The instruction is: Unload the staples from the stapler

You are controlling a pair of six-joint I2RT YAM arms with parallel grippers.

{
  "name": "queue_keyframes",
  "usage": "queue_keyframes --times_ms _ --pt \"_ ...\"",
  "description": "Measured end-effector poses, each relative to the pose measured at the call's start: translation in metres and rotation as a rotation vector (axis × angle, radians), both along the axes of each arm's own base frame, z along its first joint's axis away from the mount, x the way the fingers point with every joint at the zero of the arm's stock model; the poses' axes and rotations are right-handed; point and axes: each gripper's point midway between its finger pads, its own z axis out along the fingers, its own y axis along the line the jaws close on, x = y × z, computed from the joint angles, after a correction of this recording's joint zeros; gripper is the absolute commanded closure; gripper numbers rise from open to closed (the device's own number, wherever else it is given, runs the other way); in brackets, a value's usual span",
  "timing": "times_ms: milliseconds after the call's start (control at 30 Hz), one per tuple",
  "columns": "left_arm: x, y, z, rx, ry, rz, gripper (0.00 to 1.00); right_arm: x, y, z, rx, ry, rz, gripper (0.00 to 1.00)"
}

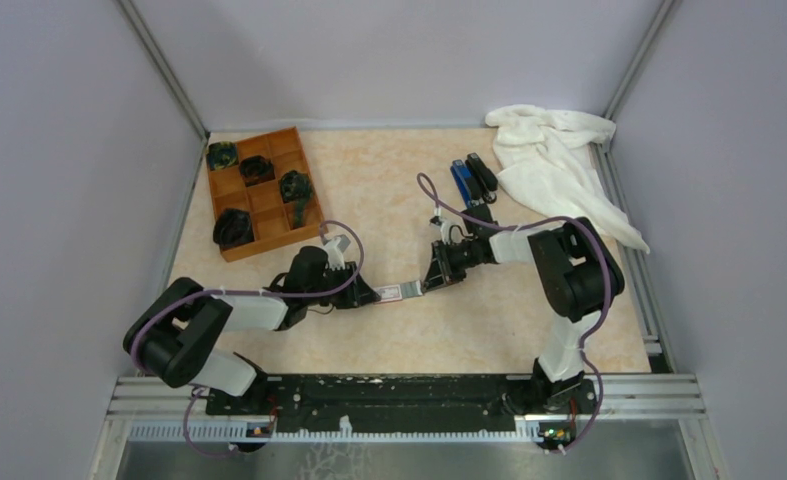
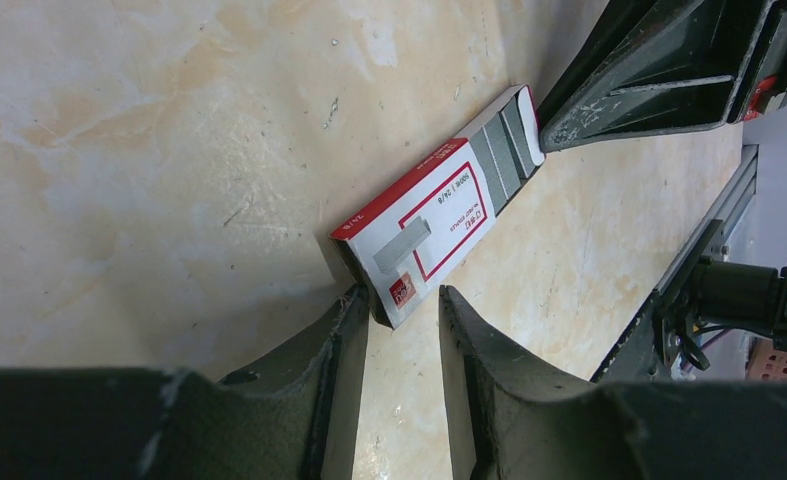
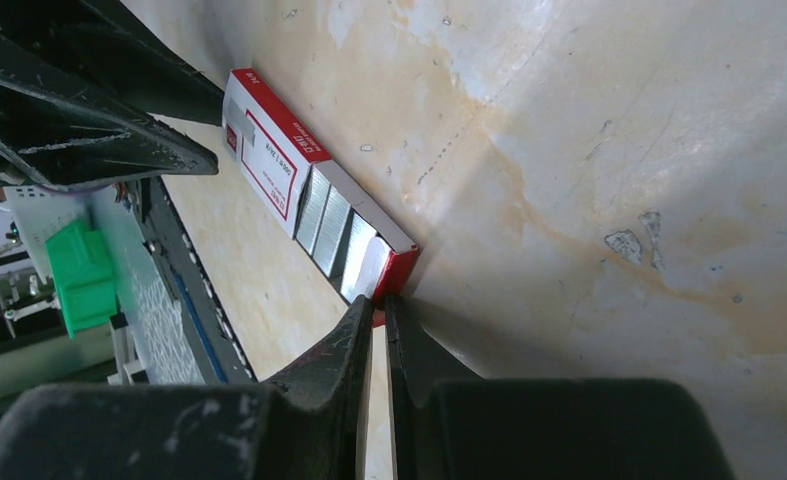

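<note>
Card box (image 2: pixel 439 215): a small white-and-red box lying flat on the desk (image 1: pixel 389 200) between the two pincers. Its inner drawer is drawn partly out of the sleeve at the end nearer the right arm.
Left pincer (image 2: pixel 401 297): low over the desk at the sleeve end of the card box, set to a narrow span. One finger (image 2: pixel 341 335) lies along each side of that end, close against it.
Right pincer (image 3: pixel 381 302): at the opposite end of the card box, almost closed, with only a thin gap. Its fingertips (image 3: pixel 354 325) pinch the red end wall of the drawn-out drawer.
Staples in drawer (image 3: pixel 329 215): several silvery ridged strips lying side by side in the exposed part of the drawer, between the sleeve and the right pincer.
Loose staples (image 2: pixel 401 246): none on the card box; the short grey strip there is only a picture printed on its top face, toward the end held by the left pincer.
Stapler (image 1: pixel 483 177): the slim black one, lying on the desk well beyond the card box on the right arm's side. No pincer touches it. From the top view I cannot tell whether its top arm is raised.
Blue stapler (image 1: pixel 460 183): touching or just beside the black one, on the side nearer the card box.
Cloth (image 1: pixel 554 150): white and crumpled, in the far corner past the staplers.
Wooden tray (image 1: pixel 269 243): well apart from the card box on the left arm's side, with dark items in several compartments.
</note>
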Motion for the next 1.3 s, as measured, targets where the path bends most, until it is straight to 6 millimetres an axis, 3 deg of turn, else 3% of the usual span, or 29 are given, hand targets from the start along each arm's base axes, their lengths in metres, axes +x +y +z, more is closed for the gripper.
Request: queue_keyframes --times_ms 1300 --pt "-0.004 -0.014 -0.001 -0.026 0.026 -0.042 0.62 -0.013 0.018 0.0 -0.011 -0.026 0.066 0.91"
